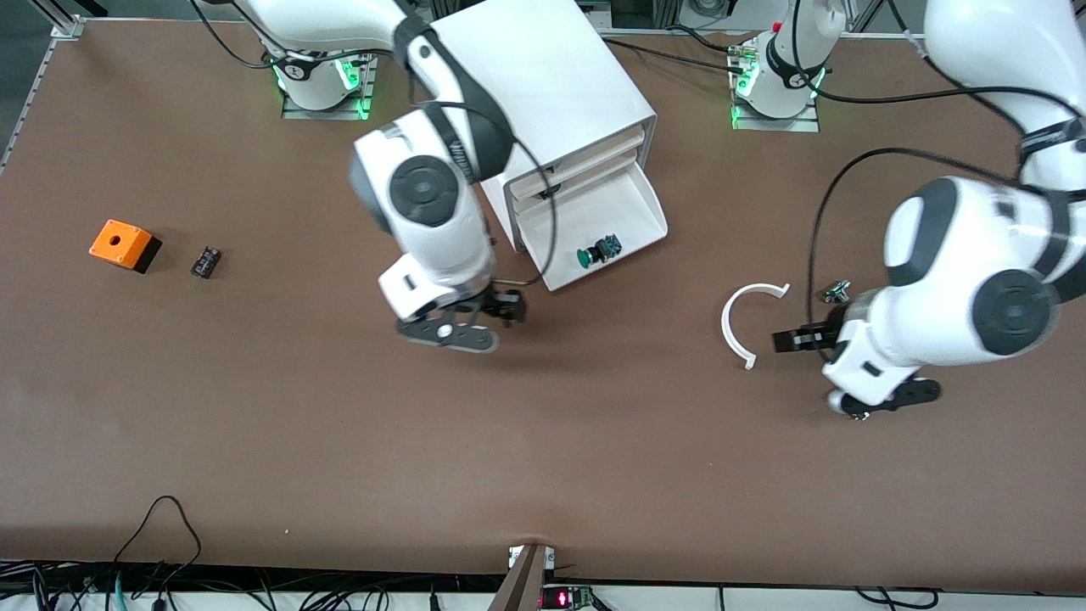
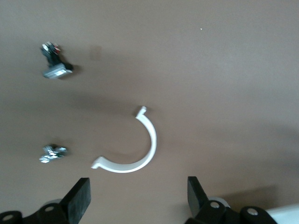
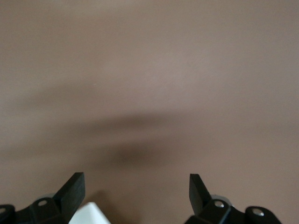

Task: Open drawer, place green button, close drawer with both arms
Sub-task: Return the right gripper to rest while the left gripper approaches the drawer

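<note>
Drawer (image 1: 624,212) at the bottom of the white cabinet (image 1: 551,85) stands pulled out toward the front camera, tray exposed. We see the button (image 1: 596,252), green cap and black body, lying on its side inside that tray near its front edge.

Right gripper (image 1: 496,310) hangs over bare table just beside the drawer's front corner, toward the right arm's end. In the right wrist view its fingers (image 3: 74,189) stand wide apart with brown table (image 3: 149,70) and a white corner of the drawer between them; it holds nothing.

Left gripper (image 1: 793,339) is over the table toward the left arm's end, well apart from the cabinet. In the left wrist view its fingers (image 2: 80,198) are also spread wide and empty, with a white C-shaped ring (image 2: 133,149) lying flat on the table ahead of them. We note the same ring in the front view just beside the gripper. A small silver part (image 1: 836,292) lies near the ring; the left wrist view shows a second small silver-and-black part (image 2: 55,63) a little farther off.

Toward the right arm's end we log an orange box (image 1: 123,244) with a hole in its top, and a small black part (image 1: 205,261) just beside it.
</note>
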`<state>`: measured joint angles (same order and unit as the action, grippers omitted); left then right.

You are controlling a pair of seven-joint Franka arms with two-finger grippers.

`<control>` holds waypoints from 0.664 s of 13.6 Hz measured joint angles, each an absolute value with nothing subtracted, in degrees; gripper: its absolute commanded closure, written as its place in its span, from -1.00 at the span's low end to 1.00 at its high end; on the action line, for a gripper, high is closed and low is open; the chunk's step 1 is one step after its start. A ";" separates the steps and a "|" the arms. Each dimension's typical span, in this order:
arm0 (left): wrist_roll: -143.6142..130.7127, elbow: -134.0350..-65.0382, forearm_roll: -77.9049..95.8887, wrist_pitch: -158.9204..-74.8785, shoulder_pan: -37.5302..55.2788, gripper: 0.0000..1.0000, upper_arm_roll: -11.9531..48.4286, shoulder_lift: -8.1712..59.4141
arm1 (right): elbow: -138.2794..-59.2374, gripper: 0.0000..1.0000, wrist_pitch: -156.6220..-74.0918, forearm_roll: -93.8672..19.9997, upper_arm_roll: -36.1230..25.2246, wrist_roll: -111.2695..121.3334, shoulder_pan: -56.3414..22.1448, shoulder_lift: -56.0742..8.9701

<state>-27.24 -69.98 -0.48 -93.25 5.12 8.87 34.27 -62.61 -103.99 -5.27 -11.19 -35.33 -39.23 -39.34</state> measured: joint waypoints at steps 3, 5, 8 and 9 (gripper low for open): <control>-37.71 -75.30 -0.48 -100.78 6.60 -0.82 10.86 34.39 | -62.61 -0.98 -99.49 -5.29 -15.87 -21.65 -36.79 -37.01; -42.85 -77.91 -0.48 -104.24 6.57 -0.81 13.12 34.36 | -62.61 -0.98 -96.91 -5.32 -19.42 -13.93 -36.13 -35.99; -49.83 -85.02 -0.70 -113.68 7.47 -0.80 16.86 33.69 | -63.30 -0.98 -94.92 -5.33 -21.92 -10.40 -34.65 -34.32; -52.76 -87.97 -2.25 -116.58 8.78 -0.81 17.42 33.31 | -63.61 -0.98 -94.58 -5.33 -22.41 -10.28 -34.20 -33.49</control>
